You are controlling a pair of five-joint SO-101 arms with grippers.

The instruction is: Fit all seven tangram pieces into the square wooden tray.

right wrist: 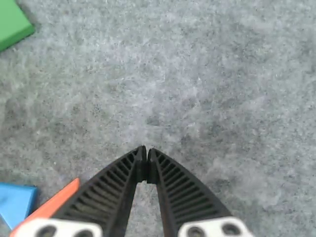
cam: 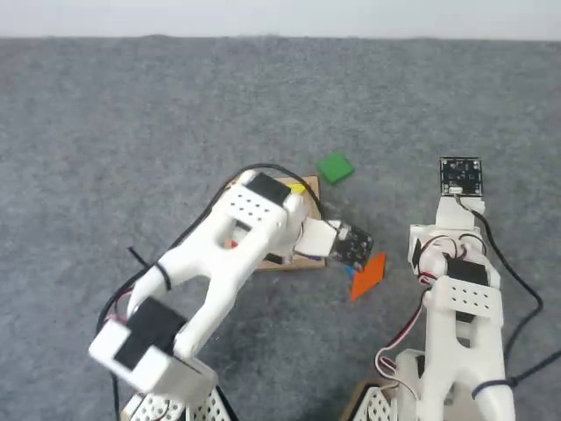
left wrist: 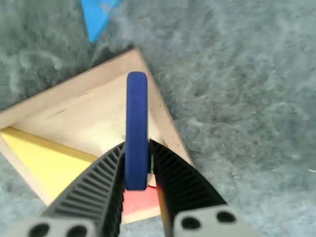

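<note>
My left gripper (left wrist: 137, 148) is shut on a dark blue piece (left wrist: 137, 118), held on edge over the bare wood of the square tray (left wrist: 89, 113). A yellow piece (left wrist: 49, 160) and a red piece (left wrist: 140, 200) lie in the tray. In the high view the left arm (cam: 245, 228) covers most of the tray (cam: 302, 260). My right gripper (right wrist: 146, 150) is shut on nothing, low over the grey mat. Loose on the mat are a green piece (cam: 335, 167), an orange piece (cam: 368, 274) and a light blue piece (left wrist: 96, 15).
The right arm (cam: 460, 289) stands to the right of the tray, beyond the orange piece. Grey carpet-like mat (cam: 131, 132) covers the whole table, with wide open room at the left and the back. Cables run along both arms.
</note>
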